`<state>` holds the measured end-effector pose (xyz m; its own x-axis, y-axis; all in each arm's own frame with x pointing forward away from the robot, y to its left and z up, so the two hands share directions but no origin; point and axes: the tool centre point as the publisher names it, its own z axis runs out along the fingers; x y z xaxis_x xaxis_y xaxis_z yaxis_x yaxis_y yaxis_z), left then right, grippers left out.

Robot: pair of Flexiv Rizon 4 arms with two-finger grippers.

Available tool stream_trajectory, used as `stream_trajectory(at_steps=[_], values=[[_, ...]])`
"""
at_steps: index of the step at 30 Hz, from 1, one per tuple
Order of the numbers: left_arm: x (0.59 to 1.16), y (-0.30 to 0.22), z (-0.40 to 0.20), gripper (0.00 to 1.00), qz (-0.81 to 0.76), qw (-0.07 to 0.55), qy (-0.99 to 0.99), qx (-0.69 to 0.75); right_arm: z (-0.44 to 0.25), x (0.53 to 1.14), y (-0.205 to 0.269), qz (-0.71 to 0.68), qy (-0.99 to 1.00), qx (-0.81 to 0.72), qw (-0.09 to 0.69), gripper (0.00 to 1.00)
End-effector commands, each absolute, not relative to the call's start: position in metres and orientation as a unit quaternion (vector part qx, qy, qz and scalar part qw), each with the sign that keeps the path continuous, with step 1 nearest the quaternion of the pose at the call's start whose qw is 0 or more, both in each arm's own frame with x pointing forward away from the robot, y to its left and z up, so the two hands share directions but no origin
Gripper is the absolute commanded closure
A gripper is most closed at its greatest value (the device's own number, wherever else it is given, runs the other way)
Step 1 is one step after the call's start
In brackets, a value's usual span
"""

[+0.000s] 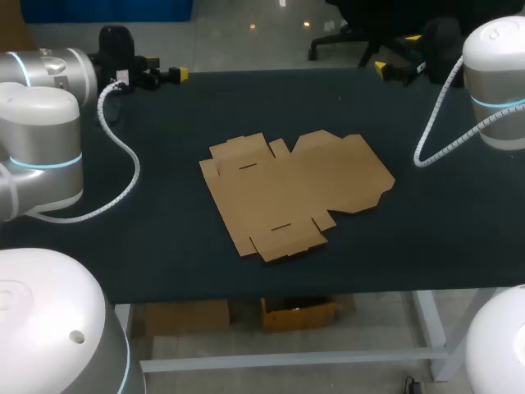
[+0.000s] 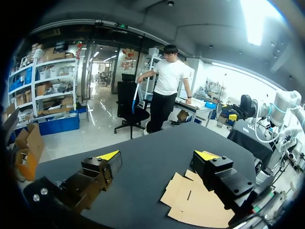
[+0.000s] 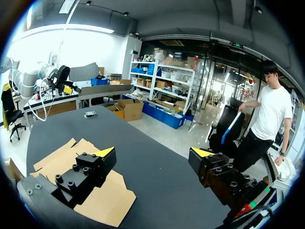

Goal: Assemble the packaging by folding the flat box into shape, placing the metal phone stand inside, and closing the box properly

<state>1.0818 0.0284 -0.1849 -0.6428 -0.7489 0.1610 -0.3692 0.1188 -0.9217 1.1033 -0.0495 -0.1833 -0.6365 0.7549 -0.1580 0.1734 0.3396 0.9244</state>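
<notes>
Nothing of the assembly is done yet: the flat box (image 1: 295,193) lies unfolded in the middle of the dark surface (image 1: 148,238), so I judge the step in hand to be the very first one, reaching in to start the folding. What looks like the metal phone stand shows only in the right wrist view.

Both arms hang over the far edge, well apart from the cardboard. Seen from the head camera, the left claw (image 1: 160,75) is at about 10 o'clock from the box and the right claw (image 1: 392,70) at about 1 o'clock. Each wrist view shows its own claw, left (image 2: 157,155) and right (image 3: 153,151), with the fingers spread wide and nothing between them.

The next move, as I read it, calls for one claw to come down on a panel and pin it while the other gets a fingertip under a side flap. That will be fiddly, since the sheet lies flush and could slide.

The box is plain brown card, thin and creased into panels, turned askew. It has small tabs at its 11 and 6 o'clock ends and two short slits cut in the main panel.
</notes>
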Motion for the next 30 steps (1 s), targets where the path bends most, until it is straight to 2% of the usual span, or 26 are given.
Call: stream_trajectory(at_steps=[1, 12, 21, 30], values=[[1.08, 0.027, -0.18, 0.0, -0.533, 0.164, 0.735, -0.384, -0.182, 1.102, -0.054, 0.49, 0.765, 0.31, 0.282, 0.0], [1.074, 0.023, -0.176, 0.0, -0.489, 0.102, 0.779, -0.38, -0.186, 1.081, -0.065, 0.487, 0.763, 0.358, 0.231, 0.0], [1.073, 0.015, -0.194, 0.0, -0.431, 0.023, 0.833, -0.347, -0.202, 1.062, -0.072, 0.47, 0.764, 0.399, 0.189, 0.0], [1.068, 0.006, -0.216, 0.0, -0.372, -0.014, 0.867, -0.333, -0.222, 1.044, -0.076, 0.45, 0.77, 0.433, 0.132, 0.0]])
